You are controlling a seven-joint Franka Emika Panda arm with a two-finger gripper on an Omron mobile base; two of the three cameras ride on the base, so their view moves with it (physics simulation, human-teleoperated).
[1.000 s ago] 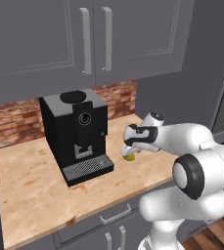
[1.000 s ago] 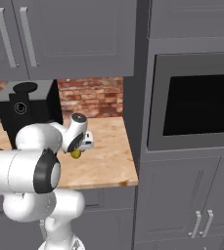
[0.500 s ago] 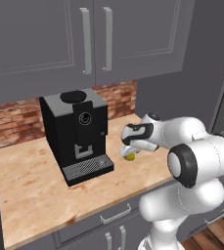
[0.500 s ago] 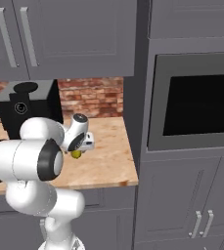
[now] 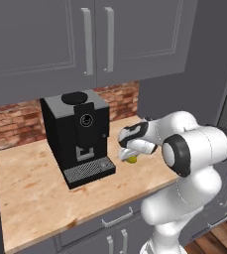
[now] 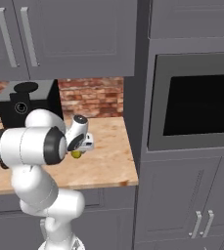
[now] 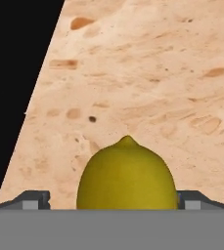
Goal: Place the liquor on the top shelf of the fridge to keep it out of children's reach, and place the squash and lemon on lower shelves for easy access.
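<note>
One lemon lies on the wooden counter about midway between its front and back edges, just right of the black coffee machine, and it sits squarely between my two spread fingertips, its pointed tip facing away from me so its long axis runs straight along my line of reach. My gripper is wide open and holding nothing, poised low over the fruit with a finger on either flank, so I judge the coming move needs only a short descent and a squeeze across the lemon's narrow width.
</note>
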